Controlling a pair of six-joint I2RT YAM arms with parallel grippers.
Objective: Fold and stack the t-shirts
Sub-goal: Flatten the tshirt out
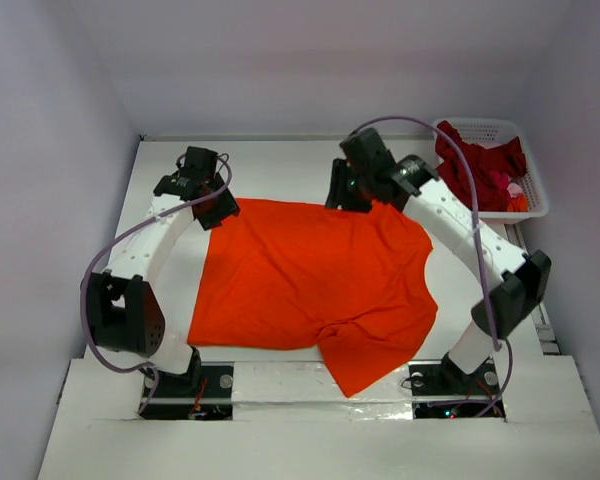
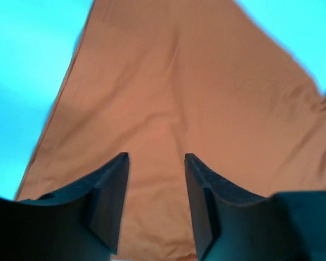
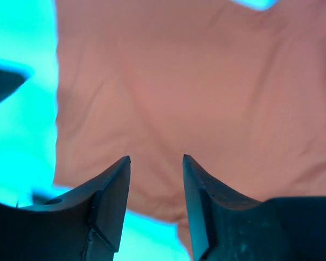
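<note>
Both pairs of jaws stand released, with nothing between them. We see the left gripper (image 2: pixel 156 159) and the right gripper (image 3: pixel 156 160) each poised over orange cloth, fingers apart. The orange t-shirt (image 1: pixel 310 285) lies spread on the white table (image 1: pixel 280 160). Its far edge sits under the two grippers, and its near part is rumpled and reaches over the table's front edge between the arm bases. Plain pale walls (image 1: pixel 310 60) close the table in on three sides. Both wrist views are blurred and tinted, so the table shows there as bright cyan; no fingertip touches the cloth. At the far right corner a white latticed basket (image 1: pixel 528 205) holds dark red t-shirts (image 1: pixel 480 165), bunched, with bits of pink and orange among them. A purple cable (image 1: pixel 110 250) loops off each arm, and the right arm's crosses in front of the basket's left side.
</note>
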